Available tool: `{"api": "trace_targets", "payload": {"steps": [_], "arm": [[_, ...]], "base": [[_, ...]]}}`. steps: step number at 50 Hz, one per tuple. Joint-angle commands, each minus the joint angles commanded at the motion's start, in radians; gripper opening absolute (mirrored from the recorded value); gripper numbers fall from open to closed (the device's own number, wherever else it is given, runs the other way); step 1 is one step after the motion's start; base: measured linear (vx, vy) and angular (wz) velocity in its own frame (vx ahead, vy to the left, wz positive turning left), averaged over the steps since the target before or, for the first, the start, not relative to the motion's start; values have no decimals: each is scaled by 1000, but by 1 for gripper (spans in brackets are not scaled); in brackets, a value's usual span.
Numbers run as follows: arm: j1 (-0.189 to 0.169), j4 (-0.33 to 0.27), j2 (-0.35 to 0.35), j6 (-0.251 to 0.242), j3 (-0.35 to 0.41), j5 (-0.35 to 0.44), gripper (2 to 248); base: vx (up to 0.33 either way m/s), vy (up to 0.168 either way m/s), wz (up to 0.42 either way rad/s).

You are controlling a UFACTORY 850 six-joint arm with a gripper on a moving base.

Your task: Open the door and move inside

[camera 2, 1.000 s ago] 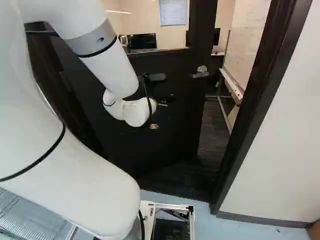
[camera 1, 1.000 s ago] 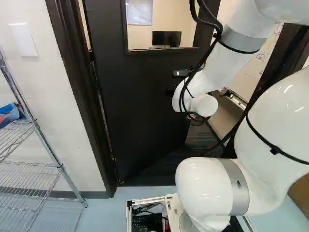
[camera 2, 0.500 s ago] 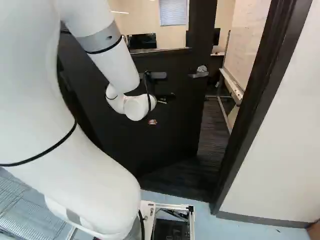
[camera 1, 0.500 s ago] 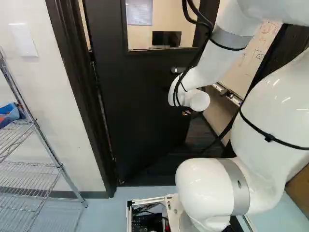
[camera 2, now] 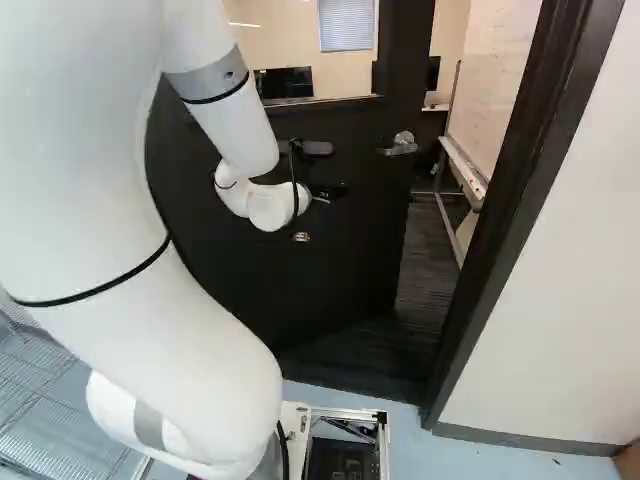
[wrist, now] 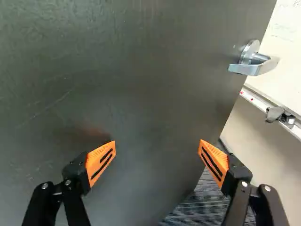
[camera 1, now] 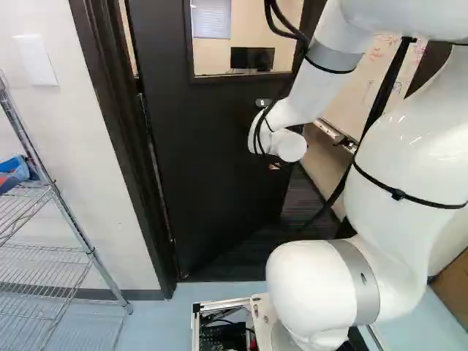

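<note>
Because the door (camera 2: 345, 240) stands partly open into the room beyond, I judge that the present step is to push it wider, with the moving inside not yet done. My gripper (wrist: 157, 148) is spread wide, nothing is between its fingers, and it faces the flat of the door; whether a fingertip touches there, I cannot tell. The handle (wrist: 256, 69) is near the door's free edge, ahead of the gripper and out past the finger which is nearer to this edge, so not in line with my grasp. Its lever lies about level, the long axis pointing from the free edge back toward the hinges. A push near this free edge should swing the door more easily, but my arm (camera 2: 235, 130) could slide along the surface. As for containers, one blue bin (camera 1: 13, 172) sits on the rack (camera 1: 91, 252), near its corner post, with something orange-red inside that I cannot name.
</note>
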Motion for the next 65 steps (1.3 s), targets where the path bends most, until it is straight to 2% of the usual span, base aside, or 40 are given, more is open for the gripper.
{"api": "trace_targets", "payload": {"steps": [65], "arm": [[120, 2, -144, 0, -156, 0, 247]], "base": [[0, 0, 0]]}}
